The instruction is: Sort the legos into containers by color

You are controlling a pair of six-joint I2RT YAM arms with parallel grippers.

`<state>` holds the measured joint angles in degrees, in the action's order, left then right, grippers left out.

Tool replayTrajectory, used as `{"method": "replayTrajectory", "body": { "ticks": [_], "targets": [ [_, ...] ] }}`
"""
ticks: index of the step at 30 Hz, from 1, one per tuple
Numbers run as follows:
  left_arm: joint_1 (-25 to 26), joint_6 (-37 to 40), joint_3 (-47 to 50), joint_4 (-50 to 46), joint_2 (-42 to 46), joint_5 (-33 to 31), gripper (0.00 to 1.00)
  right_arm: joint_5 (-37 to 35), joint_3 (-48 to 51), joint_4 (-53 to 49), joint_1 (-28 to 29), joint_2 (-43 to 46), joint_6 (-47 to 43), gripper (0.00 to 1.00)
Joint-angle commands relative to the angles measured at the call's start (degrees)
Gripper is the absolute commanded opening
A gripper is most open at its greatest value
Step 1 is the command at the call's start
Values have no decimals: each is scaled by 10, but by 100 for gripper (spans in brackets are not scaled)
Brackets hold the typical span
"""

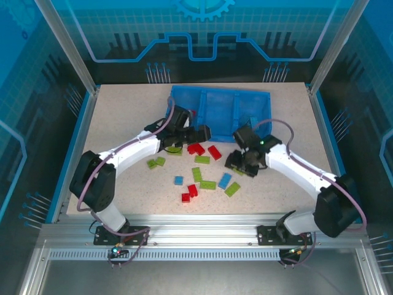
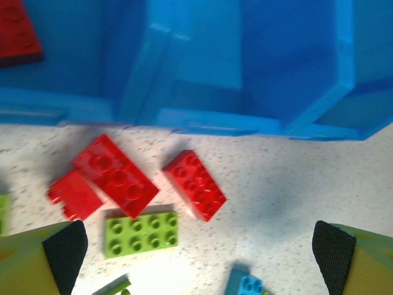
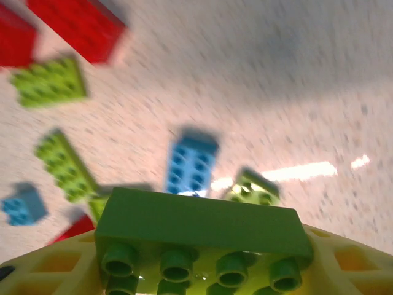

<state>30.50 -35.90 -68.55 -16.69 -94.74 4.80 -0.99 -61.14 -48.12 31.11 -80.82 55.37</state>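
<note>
The left arm (image 1: 132, 150) bends in from the near left, and the left gripper (image 1: 202, 133) has its jaws spread wide. The right arm (image 1: 295, 166) angles left, and the right gripper (image 1: 236, 163) is clamped on a green lego (image 3: 202, 224).

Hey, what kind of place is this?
Probably a robotics lab test cell: a speckled tabletop fenced by aluminium frame posts and blue-tinted clear panels, with a white left arm and right arm bolted at its near edge.
</note>
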Motion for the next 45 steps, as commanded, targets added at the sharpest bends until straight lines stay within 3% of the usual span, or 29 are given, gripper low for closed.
{"method": "replayTrajectory", "body": {
  "ticks": [1, 8, 16, 20, 23, 30, 39, 45],
  "targets": [
    [-6, 7, 32, -48, 42, -51, 99, 4, -97, 4, -30, -69, -93, 59],
    [-8, 1, 94, -87, 91, -104, 99, 14, -323, -18, -59, -251, -155, 58],
    [-7, -17, 130, -120, 110, -119, 99, -8, -508, -73, -71, -388, -174, 59],
    [-7, -28, 144, -117, 117, -120, 99, -9, -581, -108, -76, -445, -185, 66],
    [-7, -31, 148, -118, 124, -125, 99, 4, -596, -109, -76, -457, -186, 78],
    [-7, -37, 154, -121, 130, -131, 99, -2, -509, -78, -52, -368, -187, 93],
    [-14, -33, 174, -128, 158, -158, 99, -73, -215, -75, 6, -173, -157, 90],
    [-26, -27, 180, -130, 162, -157, 99, -45, -64, -35, 44, -127, -67, 86]
  ]
}}
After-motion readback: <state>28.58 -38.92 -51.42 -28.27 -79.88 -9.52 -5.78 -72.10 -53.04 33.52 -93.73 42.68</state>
